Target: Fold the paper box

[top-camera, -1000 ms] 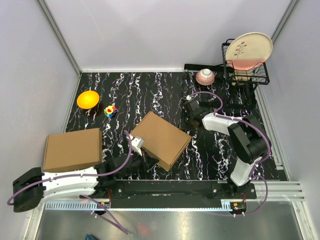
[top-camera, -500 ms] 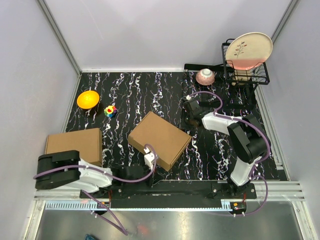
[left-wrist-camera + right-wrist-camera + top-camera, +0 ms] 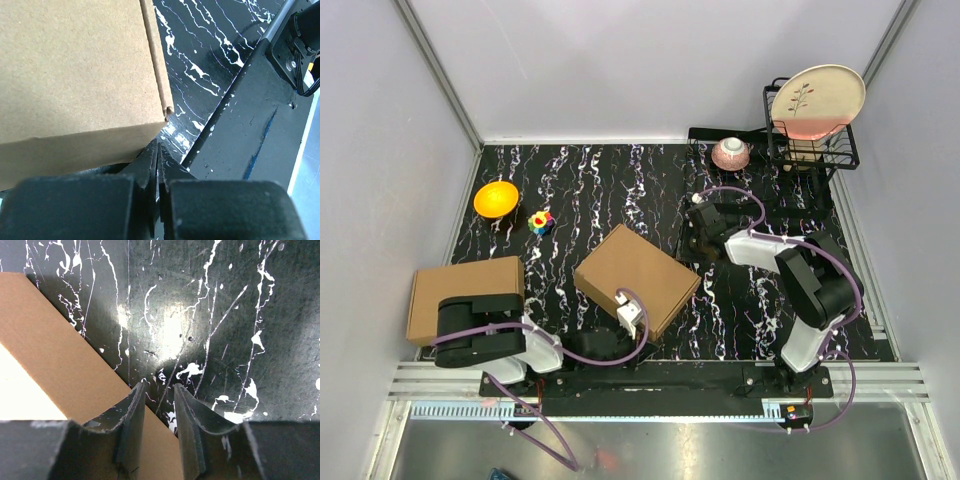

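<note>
— At the near edge of the bench (image 3: pixel 580 190), how do the left jaws stand?
— Pressed shut on nothing, tips just beside the near corner of the paper box (image 3: pixel 75 65).
— And the right jaws?
— Slightly apart, empty, low over the bench by the box's right edge. The box lies mid-bench, turned askew, apart from the plain carton (image 3: pixel 465 298).

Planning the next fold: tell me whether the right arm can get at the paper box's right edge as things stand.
Probably yes. The right gripper sits just beside the paper box's right edge, jaws slightly apart, with only bare table between; nothing blocks it.
</note>
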You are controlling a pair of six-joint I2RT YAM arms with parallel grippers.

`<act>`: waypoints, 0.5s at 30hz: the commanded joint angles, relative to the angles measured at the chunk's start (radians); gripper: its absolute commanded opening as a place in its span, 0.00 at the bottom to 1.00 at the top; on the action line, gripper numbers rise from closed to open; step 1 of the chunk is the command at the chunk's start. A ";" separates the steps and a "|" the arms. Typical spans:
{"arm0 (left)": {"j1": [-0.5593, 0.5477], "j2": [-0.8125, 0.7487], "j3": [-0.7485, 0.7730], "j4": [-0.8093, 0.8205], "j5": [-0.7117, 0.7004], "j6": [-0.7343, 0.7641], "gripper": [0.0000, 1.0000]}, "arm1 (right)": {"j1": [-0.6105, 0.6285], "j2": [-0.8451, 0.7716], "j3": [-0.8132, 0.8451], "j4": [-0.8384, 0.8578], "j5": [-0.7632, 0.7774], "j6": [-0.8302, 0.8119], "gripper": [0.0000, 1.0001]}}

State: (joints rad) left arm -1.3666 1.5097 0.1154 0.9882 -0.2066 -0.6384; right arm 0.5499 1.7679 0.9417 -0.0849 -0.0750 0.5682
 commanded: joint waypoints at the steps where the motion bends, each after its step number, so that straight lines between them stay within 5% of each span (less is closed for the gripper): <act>1: 0.004 0.030 0.001 0.064 -0.073 0.003 0.00 | 0.041 0.048 -0.083 -0.124 -0.028 0.004 0.36; 9: 0.090 0.107 0.013 0.159 0.056 0.022 0.00 | 0.082 0.064 -0.101 -0.108 -0.028 0.018 0.35; 15: 0.064 -0.214 -0.014 -0.093 0.090 0.038 0.00 | 0.084 0.038 -0.104 -0.130 0.006 0.012 0.36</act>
State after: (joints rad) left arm -1.3071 1.5169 0.1020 1.0382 -0.0906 -0.6384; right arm 0.5781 1.7630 0.9035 0.0006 -0.0505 0.6064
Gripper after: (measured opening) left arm 0.002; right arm 0.351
